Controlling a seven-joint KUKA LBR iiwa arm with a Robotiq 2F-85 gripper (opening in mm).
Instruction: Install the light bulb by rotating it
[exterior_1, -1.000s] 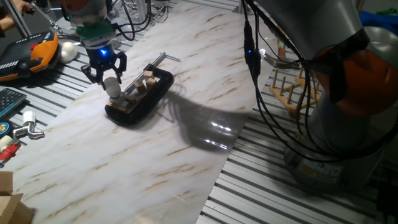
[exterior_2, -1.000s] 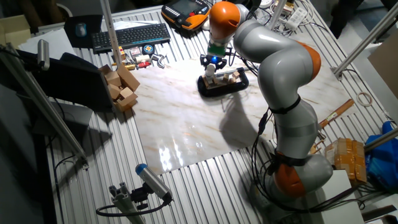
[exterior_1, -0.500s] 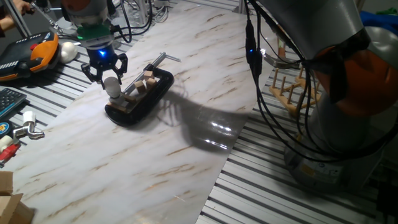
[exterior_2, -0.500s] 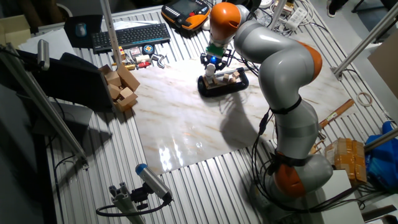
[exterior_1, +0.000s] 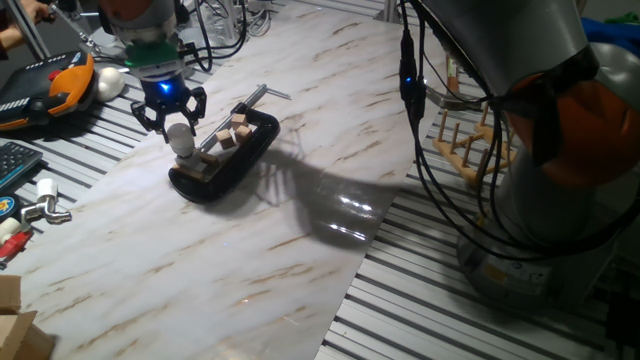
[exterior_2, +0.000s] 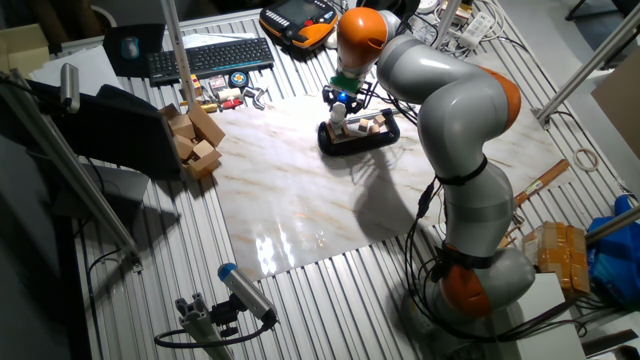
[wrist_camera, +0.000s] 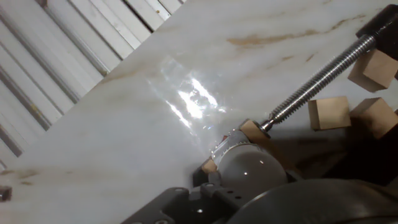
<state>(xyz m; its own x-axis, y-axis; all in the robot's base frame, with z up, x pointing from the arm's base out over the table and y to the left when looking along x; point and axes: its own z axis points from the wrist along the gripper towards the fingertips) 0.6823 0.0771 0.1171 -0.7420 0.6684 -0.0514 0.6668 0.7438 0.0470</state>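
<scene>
Marbled counter (exterior_1: 300, 240) carries a black clamp (exterior_1: 250, 155); the light bulb (exterior_1: 180, 137) stands upright at the clamp's left end, the hand (exterior_1: 168, 115) clenched around it from above.

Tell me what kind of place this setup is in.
Most likely a robotics lab bench: a slatted aluminium table under a marble-look board, a keyboard, an orange teach pendant, and the gripper at the light bulb.

tool (exterior_1: 176, 128) slightly turned, cables shifted
</scene>
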